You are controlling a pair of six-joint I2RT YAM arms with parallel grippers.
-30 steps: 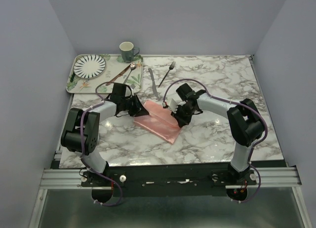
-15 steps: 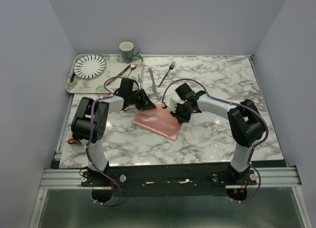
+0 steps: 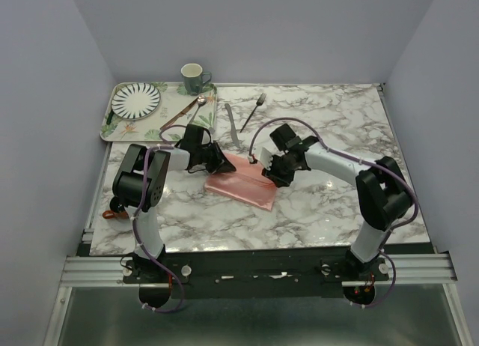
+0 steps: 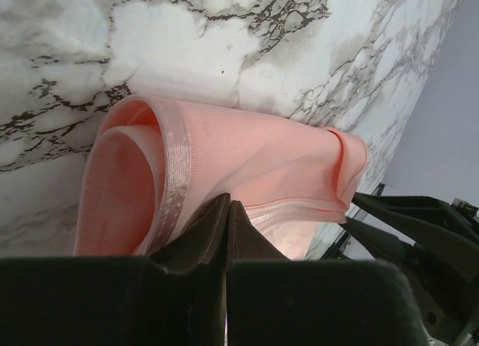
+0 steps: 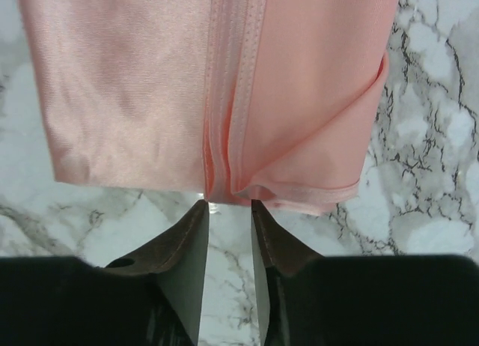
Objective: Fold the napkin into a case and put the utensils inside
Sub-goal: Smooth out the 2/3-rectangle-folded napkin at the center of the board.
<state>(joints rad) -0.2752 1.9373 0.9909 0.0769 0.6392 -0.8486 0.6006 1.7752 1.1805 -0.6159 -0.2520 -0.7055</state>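
The salmon-pink napkin lies folded into a narrow band on the marble table; in the left wrist view the napkin curls up in a loose loop at one end. My left gripper is at its far left corner, and its jaws are shut on the hem. My right gripper stands open at the band's right end, its tips just off the napkin's edge with only bare table between them. The fork and knife lie beyond the napkin.
At the back left stands a tray with a striped plate, a green cup, a spoon and a brown-handled utensil. Walls close in the table on three sides.
My left gripper carried the napkin's edge to the right, over the cloth, leaving a narrower band. My right gripper opened, let go of the napkin and backed off slightly.
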